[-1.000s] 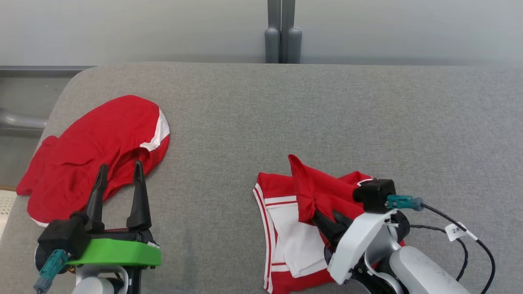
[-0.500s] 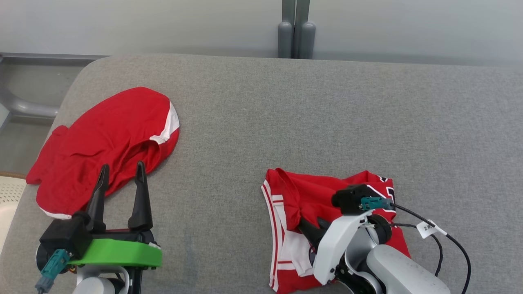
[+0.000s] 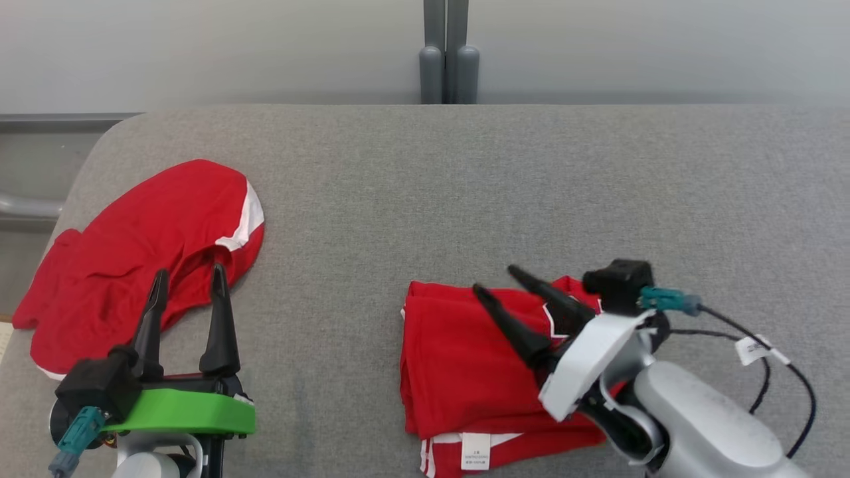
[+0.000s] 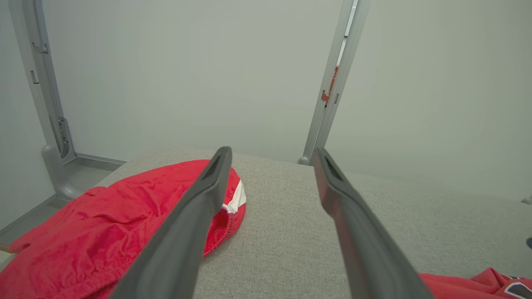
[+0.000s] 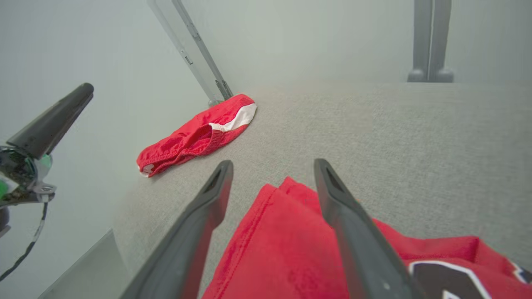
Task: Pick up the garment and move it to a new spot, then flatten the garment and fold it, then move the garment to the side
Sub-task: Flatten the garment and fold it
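The garment point(image 3: 458, 365), a red jersey with white trim, lies folded on the grey padded table, a white label showing at its near edge. My right gripper point(image 3: 495, 279) hovers just above its far right part, jaws open, holding nothing. In the right wrist view the right gripper point(image 5: 273, 162) points over the garment's point(image 5: 282, 249) red folded edge, with a dark printed patch at lower right. My left gripper point(image 3: 189, 272) stands open and empty at the lower left, apart from the garment. In the left wrist view the left gripper point(image 4: 271, 150) is open and a corner of the garment point(image 4: 478, 284) shows.
A second red garment point(image 3: 133, 252) with a white band lies crumpled at the table's left edge, just beyond my left fingertips, also seen as the red garment point(image 4: 104, 216) point(image 5: 195, 135). The grey table point(image 3: 531, 186) ends at a pale wall with a grey post point(image 3: 443, 60).
My right gripper has opened and let go of the red flap, which now lies folded over the white panel. The gripper has lifted slightly. The head camera shifted; the left arm stayed put.
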Motion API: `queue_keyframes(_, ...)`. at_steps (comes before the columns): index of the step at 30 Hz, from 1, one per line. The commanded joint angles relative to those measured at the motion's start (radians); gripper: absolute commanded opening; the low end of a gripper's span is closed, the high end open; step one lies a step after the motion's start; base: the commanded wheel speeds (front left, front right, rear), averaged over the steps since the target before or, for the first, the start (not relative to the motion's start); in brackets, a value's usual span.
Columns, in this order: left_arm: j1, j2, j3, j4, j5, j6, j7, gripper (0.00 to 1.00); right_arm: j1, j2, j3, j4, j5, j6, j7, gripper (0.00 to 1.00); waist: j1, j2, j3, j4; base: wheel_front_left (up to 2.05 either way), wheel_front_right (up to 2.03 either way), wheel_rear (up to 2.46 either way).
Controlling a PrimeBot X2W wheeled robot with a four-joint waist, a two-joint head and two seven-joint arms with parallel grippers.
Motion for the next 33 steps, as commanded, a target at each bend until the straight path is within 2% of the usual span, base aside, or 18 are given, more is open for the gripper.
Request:
queue_keyframes(1,0.020,0.007,0.004,-0.001,-0.011,0.004,-0.002,1.00,-0.006,-0.022,-0.028,-0.020,-0.017,0.001,-0.021,1.00,0.0000,0.0000,-0.013,-0.028,0.00,0.00,0.00)
queue_keyframes(8,0.040,0.007,0.026,-0.011,-0.005,0.013,-0.006,1.00,0.024,-0.071,-0.225,-0.113,-0.103,0.001,-0.111,1.00,0.0000,0.0000,-0.020,-0.095,0.00,0.00,0.00)
queue_keyframes(13,0.056,0.001,0.048,-0.025,0.010,0.020,-0.008,1.00,0.064,-0.070,-0.339,-0.135,-0.167,0.001,-0.125,1.00,0.0000,0.0000,-0.016,-0.135,0.00,0.00,0.00)
queue_keyframes(18,0.072,-0.018,0.074,-0.044,0.034,0.020,-0.009,1.00,0.135,-0.042,-0.426,-0.139,-0.222,0.001,-0.135,1.00,0.0000,0.0000,-0.008,-0.165,0.00,0.00,0.00)
queue_keyframes(26,0.099,-0.058,0.098,-0.039,0.086,0.000,-0.008,1.00,0.246,0.008,-0.522,-0.123,-0.288,0.001,-0.164,1.00,0.0000,0.0000,-0.001,-0.176,0.00,0.00,0.00)
queue_keyframes(33,0.103,-0.084,0.120,-0.034,0.121,-0.025,-0.008,1.00,0.256,0.047,-0.538,-0.118,-0.307,0.001,-0.176,1.00,0.0000,0.0000,-0.004,-0.175,0.00,0.00,0.00)
